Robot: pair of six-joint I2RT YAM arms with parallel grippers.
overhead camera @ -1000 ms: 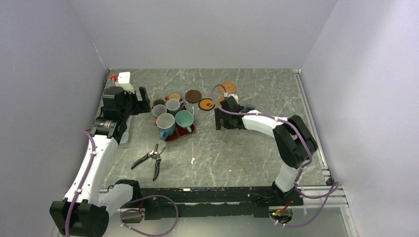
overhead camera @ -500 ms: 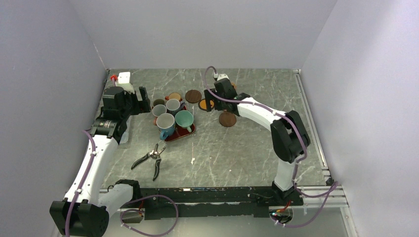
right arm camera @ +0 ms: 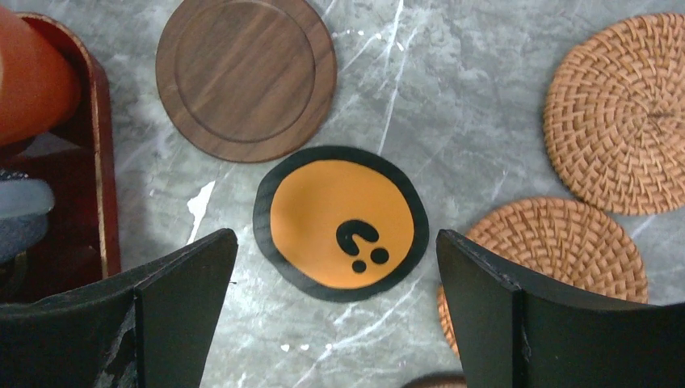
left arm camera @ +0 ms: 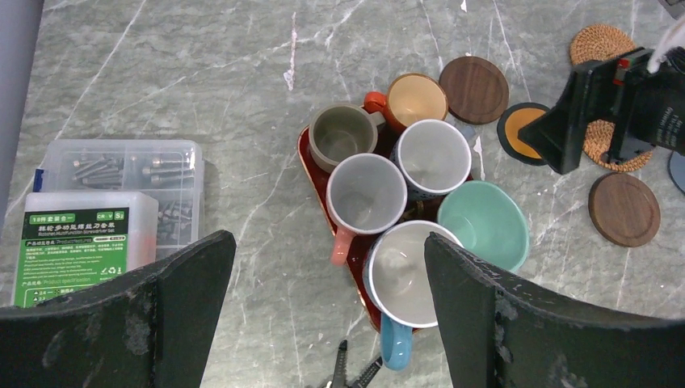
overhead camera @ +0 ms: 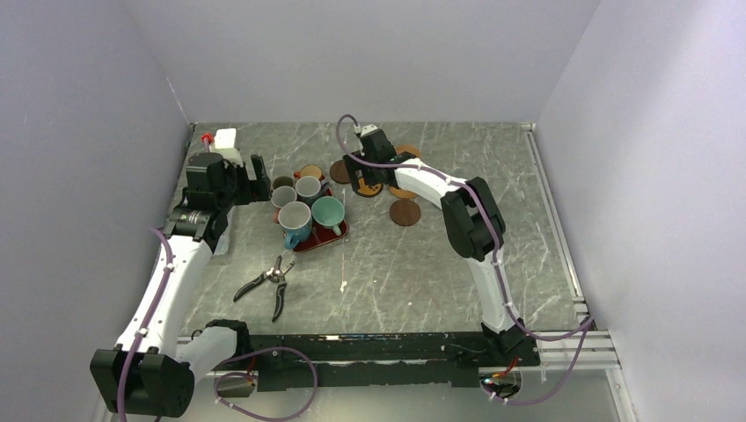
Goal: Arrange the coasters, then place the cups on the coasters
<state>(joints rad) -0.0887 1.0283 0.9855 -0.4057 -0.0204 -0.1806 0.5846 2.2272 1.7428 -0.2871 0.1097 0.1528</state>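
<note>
Six cups crowd a red tray: olive, orange-brown, grey-white, pink-handled white, teal and blue with white inside. My left gripper hangs open high above them, left of the tray. The coasters lie right of the tray. My right gripper is open just over the black coaster with the orange face. Around it lie a dark brown coaster and two woven orange ones. Another dark brown coaster lies nearer, and a blue one shows at the frame edge.
Pliers lie on the marble table in front of the tray. A clear plastic box of screws sits left of the tray. The small white piece at the back left corner is part of my left arm. A metal rail runs along the right edge.
My right gripper has swung back and left, from beside the nearer dark brown coaster, which now lies uncovered, to above the black-and-orange one. The left arm has barely shifted.
</note>
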